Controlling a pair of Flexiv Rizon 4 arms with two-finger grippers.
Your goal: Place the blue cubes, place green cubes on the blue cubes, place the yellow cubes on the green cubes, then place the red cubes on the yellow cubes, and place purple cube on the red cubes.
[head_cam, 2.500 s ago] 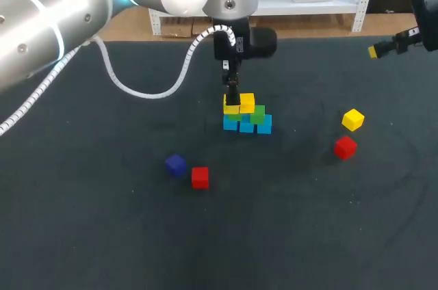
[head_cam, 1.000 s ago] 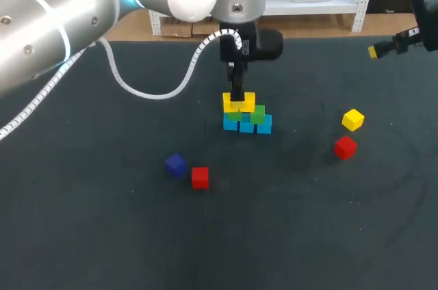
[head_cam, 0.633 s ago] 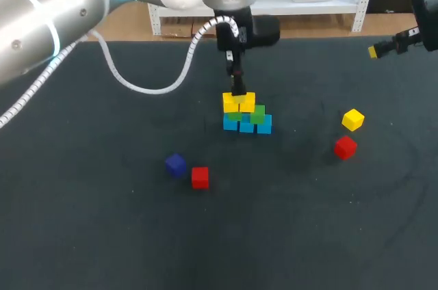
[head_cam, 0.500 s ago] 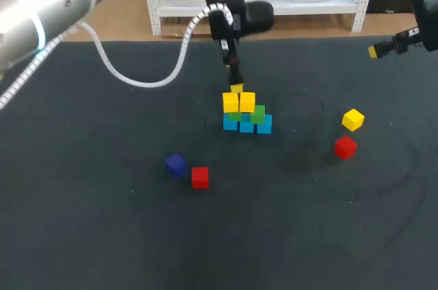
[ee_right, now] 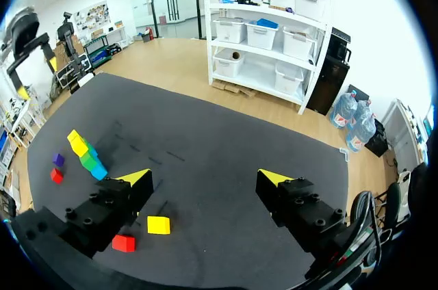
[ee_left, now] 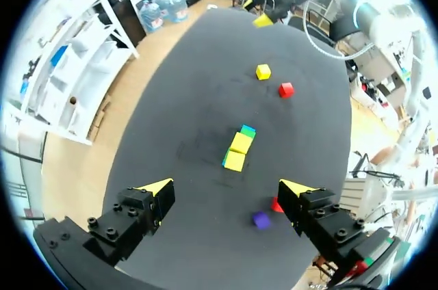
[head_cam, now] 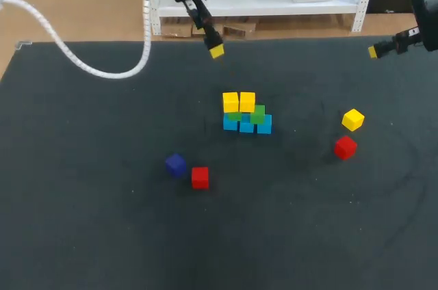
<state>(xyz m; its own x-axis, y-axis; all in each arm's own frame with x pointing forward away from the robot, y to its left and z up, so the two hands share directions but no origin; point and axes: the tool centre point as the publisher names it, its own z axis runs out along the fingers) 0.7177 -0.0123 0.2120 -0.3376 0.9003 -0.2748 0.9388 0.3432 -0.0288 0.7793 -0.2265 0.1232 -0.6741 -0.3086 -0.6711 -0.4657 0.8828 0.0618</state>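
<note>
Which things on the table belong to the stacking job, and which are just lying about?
Job:
- stack: blue cubes at the base, green cubes on them, two yellow cubes on top
- red cube beside purple cube
- second red cube beside loose yellow cube

Just there:
- black table
- white cable on the left arm

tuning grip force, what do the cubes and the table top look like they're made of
Cubes: probably painted wood or hard plastic, going by the solid even colours, crisp edges and little shine. I cannot tell which of the two. Table top: looks like a dark cloth or felt-like mat, matte, with faint pale scuff marks.
</note>
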